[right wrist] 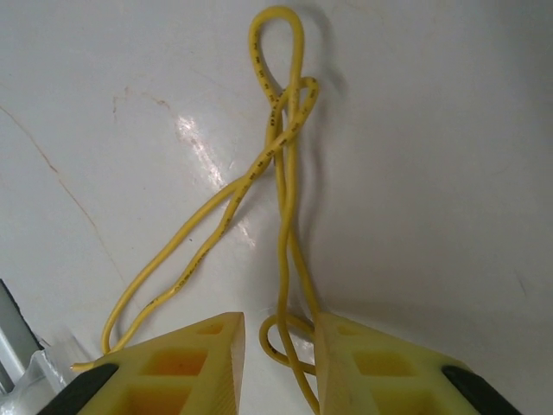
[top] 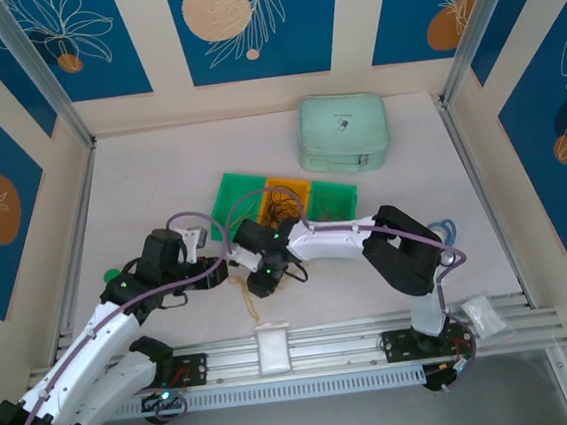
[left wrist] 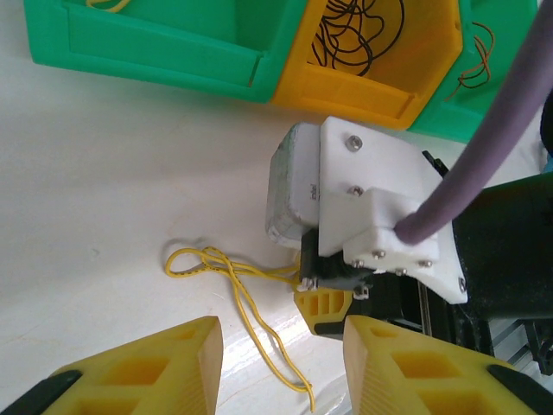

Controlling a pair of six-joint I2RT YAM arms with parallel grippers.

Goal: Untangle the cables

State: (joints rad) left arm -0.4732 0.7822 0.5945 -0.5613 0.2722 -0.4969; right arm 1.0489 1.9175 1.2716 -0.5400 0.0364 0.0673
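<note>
L gripper: positioned in front of the orange bin, to its left; jaws abt half apart, nothing held. Yellow cable: laid on the table in front of the bin, strands twisted round each other below a small loop. R gripper: placed in front of the bin, jaws partly apart; strands are run betw. them, not pinched. Risk: if both strands are clamped together & pulled, the twist could be tightened, not freed. W/ nothing pinned on the L side, the whole cable could simply be dragged.

The yellow cable looks smooth and plastic-coated, the white table glossy.
</note>
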